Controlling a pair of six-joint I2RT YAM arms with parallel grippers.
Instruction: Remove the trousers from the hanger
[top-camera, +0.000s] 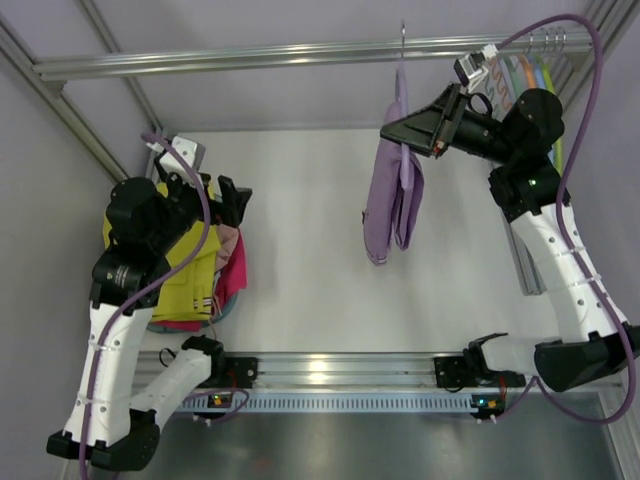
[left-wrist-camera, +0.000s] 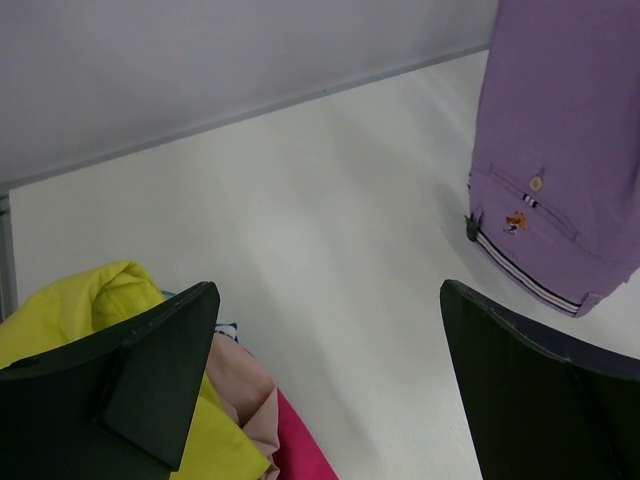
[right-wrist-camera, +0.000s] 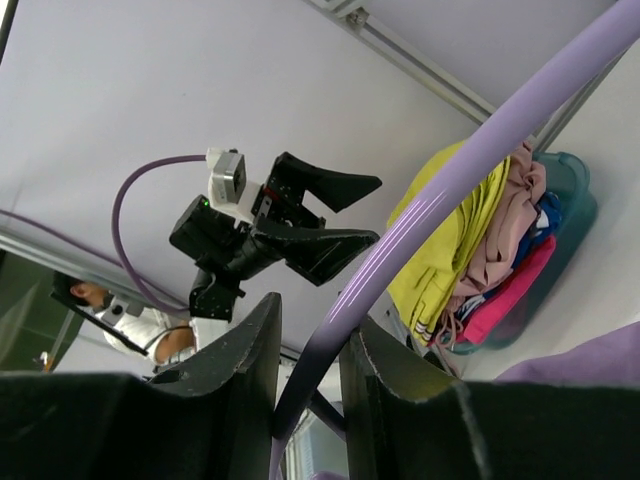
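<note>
The right gripper (right-wrist-camera: 310, 318) has its jaws clenched narrowly around the lilac hanger (right-wrist-camera: 450, 190), probably to steady it while the cloth slides off. The left gripper (left-wrist-camera: 328, 300) hangs released and empty over the basket (right-wrist-camera: 578, 195) at the left of the top view, likely ready to reach across. There are two pairs. The lilac trousers (top-camera: 392, 200) hang from that one hanger, upper centre above the tabletop (top-camera: 300, 260). The yellow trousers (top-camera: 190, 275) lie in the one basket.
</note>
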